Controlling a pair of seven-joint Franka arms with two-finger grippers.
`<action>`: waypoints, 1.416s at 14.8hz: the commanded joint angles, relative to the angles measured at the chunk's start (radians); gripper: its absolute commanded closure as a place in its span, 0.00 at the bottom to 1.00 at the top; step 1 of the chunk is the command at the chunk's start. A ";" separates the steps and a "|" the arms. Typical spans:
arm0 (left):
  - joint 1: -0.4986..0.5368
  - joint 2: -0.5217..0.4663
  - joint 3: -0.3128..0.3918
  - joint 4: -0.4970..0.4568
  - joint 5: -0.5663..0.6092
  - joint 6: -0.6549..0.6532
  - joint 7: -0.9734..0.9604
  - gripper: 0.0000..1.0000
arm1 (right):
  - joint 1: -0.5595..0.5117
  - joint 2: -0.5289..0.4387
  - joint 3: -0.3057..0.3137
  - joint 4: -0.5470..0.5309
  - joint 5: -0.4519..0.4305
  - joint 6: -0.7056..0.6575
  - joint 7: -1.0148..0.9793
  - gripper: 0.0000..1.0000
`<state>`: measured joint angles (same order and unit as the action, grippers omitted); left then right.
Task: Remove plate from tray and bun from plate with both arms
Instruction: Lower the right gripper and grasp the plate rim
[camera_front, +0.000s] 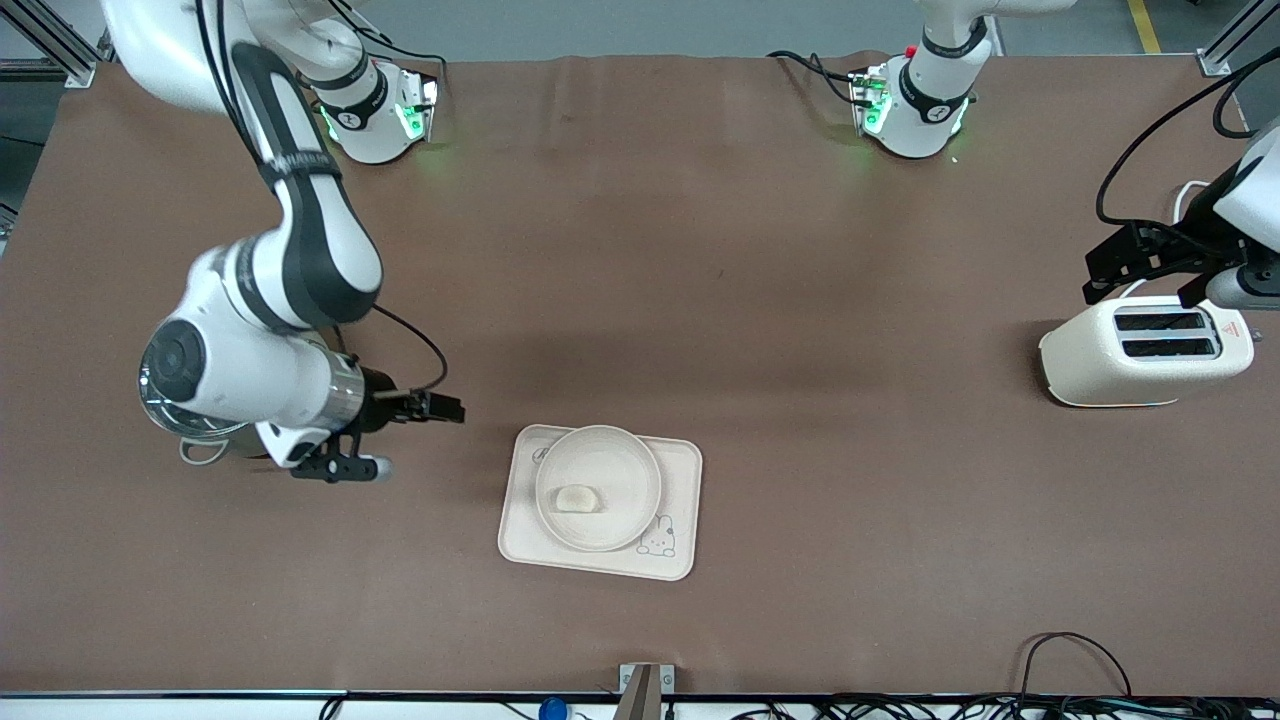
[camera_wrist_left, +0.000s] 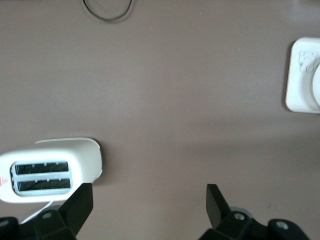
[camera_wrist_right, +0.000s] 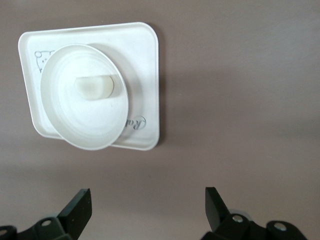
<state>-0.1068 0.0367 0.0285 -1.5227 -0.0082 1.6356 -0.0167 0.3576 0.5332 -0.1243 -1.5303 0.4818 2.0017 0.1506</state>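
The round cream plate (camera_front: 622, 458) sits on the rectangular cream tray (camera_front: 682, 468) with a rabbit drawing, near the front middle of the table. The small pale bun (camera_front: 578, 498) lies in the plate. The right wrist view shows the plate (camera_wrist_right: 85, 120), the bun (camera_wrist_right: 93, 88) and the tray (camera_wrist_right: 146, 55). My right gripper (camera_front: 440, 408) is open and empty over bare table beside the tray, toward the right arm's end; it also shows in the right wrist view (camera_wrist_right: 147, 205). My left gripper (camera_front: 1140, 288) is open and empty over the table beside a toaster; it also shows in the left wrist view (camera_wrist_left: 150, 200).
A white two-slot toaster (camera_front: 1145, 350) stands at the left arm's end of the table and shows in the left wrist view (camera_wrist_left: 52, 170). A black cable loop (camera_front: 1070, 655) lies near the front edge. A corner of the tray (camera_wrist_left: 300, 80) shows in the left wrist view.
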 joint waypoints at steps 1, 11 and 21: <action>-0.007 0.008 -0.001 0.024 0.051 -0.045 0.009 0.00 | 0.033 0.140 -0.003 0.102 0.061 0.104 0.096 0.00; -0.008 0.009 -0.002 0.026 0.043 -0.045 -0.019 0.00 | 0.129 0.352 -0.003 0.246 0.060 0.281 0.141 0.52; -0.008 0.009 -0.002 0.026 0.045 -0.045 -0.039 0.00 | 0.139 0.390 -0.003 0.239 0.050 0.312 0.087 0.65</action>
<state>-0.1122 0.0379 0.0270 -1.5209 0.0271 1.6095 -0.0428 0.4915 0.9049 -0.1220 -1.3042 0.5268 2.3072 0.2513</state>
